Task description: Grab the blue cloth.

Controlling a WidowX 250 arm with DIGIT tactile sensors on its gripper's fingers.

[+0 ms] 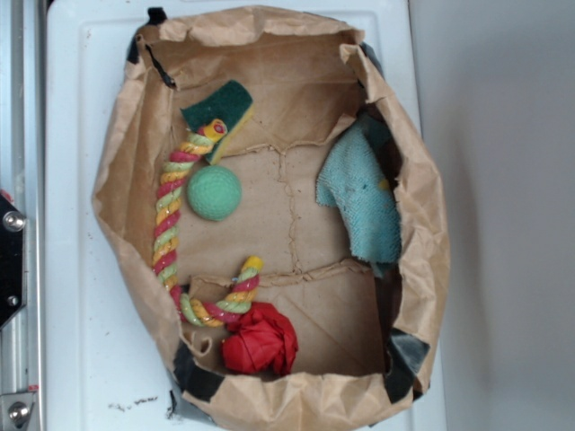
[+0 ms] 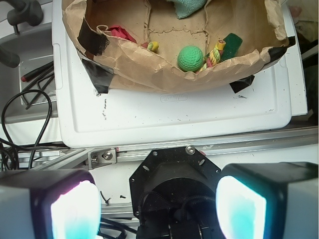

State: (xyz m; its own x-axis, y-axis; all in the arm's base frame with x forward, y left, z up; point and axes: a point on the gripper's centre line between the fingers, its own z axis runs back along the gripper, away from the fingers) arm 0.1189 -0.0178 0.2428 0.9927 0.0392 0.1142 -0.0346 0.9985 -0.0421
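Observation:
The blue cloth (image 1: 359, 193) is a crumpled teal terry washcloth lying against the right inner wall of a brown paper bag (image 1: 422, 224). In the wrist view only its lower corner shows at the top edge (image 2: 188, 7). My gripper (image 2: 158, 209) hangs far from it, over the robot's own black base (image 2: 174, 169), outside the bag. Its two fingers (image 2: 75, 209) stand wide apart with nothing between them. The gripper does not show in the exterior view.
In the bag also lie a green ball (image 1: 214, 193), a dark green and yellow sponge (image 1: 218, 108), a striped rope toy (image 1: 168, 224) and a red cloth (image 1: 260, 339). The bag stands on a white plastic lid (image 2: 174, 109). Black cables (image 2: 20, 124) lie at the left.

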